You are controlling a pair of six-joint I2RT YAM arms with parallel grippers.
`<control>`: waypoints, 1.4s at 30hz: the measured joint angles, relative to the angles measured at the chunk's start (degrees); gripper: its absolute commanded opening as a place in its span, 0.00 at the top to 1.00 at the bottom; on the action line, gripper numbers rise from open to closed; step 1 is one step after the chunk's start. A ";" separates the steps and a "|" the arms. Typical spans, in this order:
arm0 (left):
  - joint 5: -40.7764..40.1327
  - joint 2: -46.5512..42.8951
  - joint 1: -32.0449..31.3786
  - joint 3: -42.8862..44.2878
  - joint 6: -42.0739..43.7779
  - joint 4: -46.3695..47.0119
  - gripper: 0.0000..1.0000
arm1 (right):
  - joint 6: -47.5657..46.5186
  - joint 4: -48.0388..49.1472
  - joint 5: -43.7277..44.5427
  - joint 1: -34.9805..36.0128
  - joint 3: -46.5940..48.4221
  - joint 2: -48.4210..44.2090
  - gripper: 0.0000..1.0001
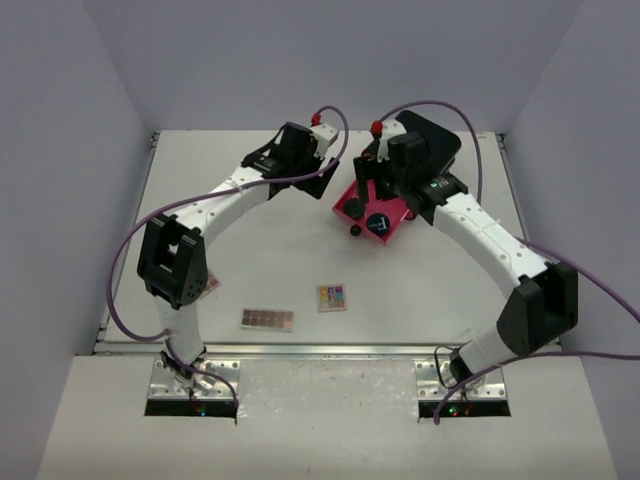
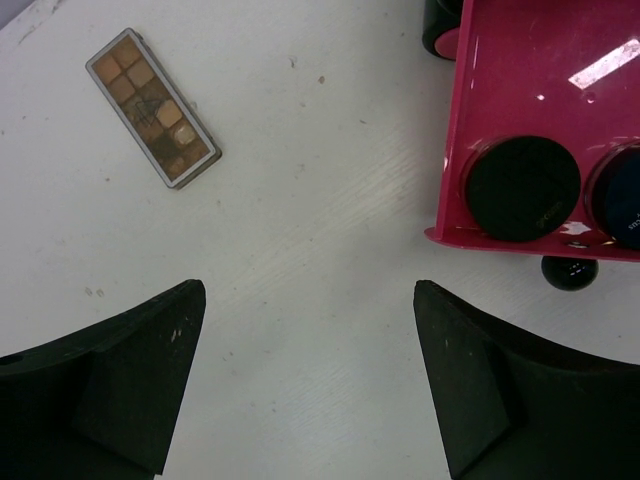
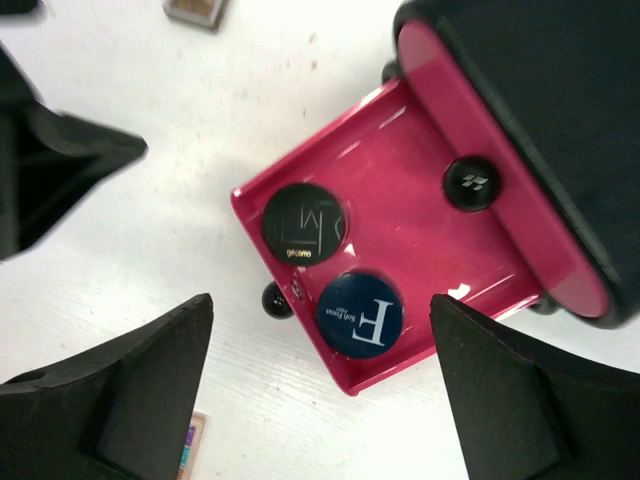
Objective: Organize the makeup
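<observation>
A pink drawer (image 1: 362, 205) stands pulled out of the black box (image 1: 432, 140). In it lie a round black compact (image 3: 305, 224) and a dark blue round compact (image 3: 360, 312); the left wrist view also shows the black compact (image 2: 522, 187). A brown eyeshadow palette (image 1: 267, 319) and a multicoloured palette (image 1: 332, 298) lie flat near the table's front. Another brown palette shows in the left wrist view (image 2: 152, 108). My left gripper (image 1: 318, 182) is open and empty, left of the drawer. My right gripper (image 3: 320, 300) is open and empty above the drawer's front. No pencils are in view.
The drawer's black knob (image 3: 277, 300) points at the table's middle. A second knob (image 3: 470, 183) sits on the box front. A small flat item (image 1: 210, 285) lies half hidden by the left arm's elbow. The table's metal front edge (image 1: 330, 348) runs before the arm bases.
</observation>
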 measured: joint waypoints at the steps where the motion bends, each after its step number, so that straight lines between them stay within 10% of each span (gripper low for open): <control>1: 0.38 -0.05 0.00 0.00 -0.19 -0.37 0.20 | 0.09 0.04 0.38 -0.26 0.80 -0.95 0.13; 22: 0.80 0.41 -15.05 -12.85 -1.86 -0.21 0.39 | 6.33 -1.29 4.19 -16.80 35.39 28.07 0.22; 42: -3.53 11.87 -17.03 -6.47 -7.33 6.93 0.59 | 5.88 8.97 4.23 -17.85 25.35 27.13 0.23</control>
